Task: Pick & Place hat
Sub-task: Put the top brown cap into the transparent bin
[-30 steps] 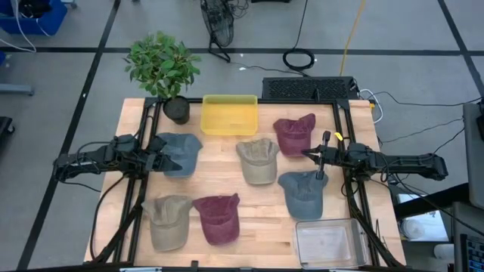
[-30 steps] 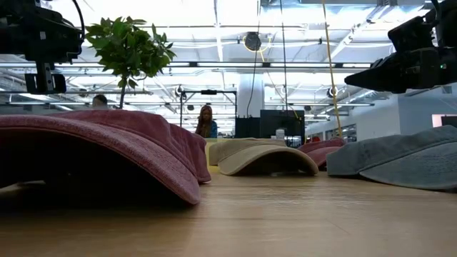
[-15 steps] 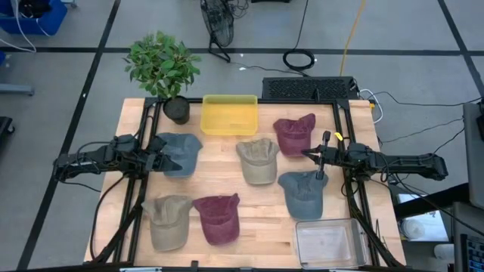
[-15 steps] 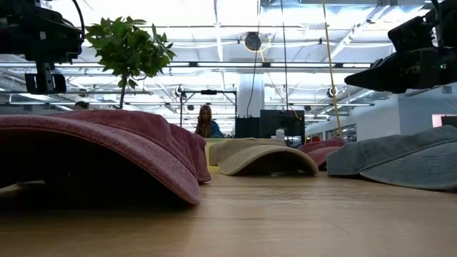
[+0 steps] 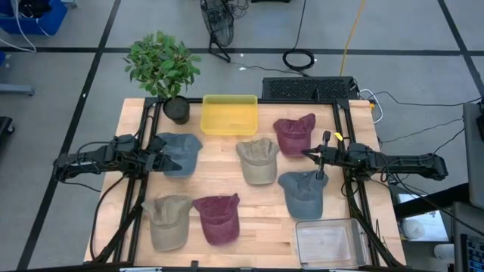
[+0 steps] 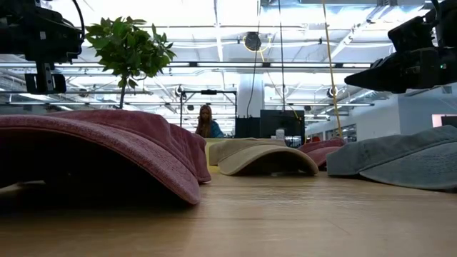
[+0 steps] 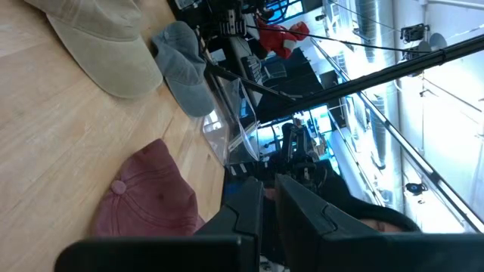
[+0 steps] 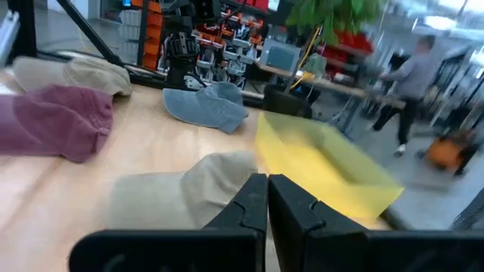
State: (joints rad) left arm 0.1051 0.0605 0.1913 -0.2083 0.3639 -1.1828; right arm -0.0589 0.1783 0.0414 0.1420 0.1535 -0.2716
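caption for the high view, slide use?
Six caps, a yellow bin and a clear bin on the table; both arms idle.

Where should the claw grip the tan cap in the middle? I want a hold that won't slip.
Probably the brim of the tan cap, coming from above. The cap lies flat, crown up, with its brim toward the table's near edge; the brim looks stiff and thin, while the soft crown would likely collapse.

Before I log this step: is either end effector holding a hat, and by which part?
No. Both the left end effector and right end effector hold nothing.
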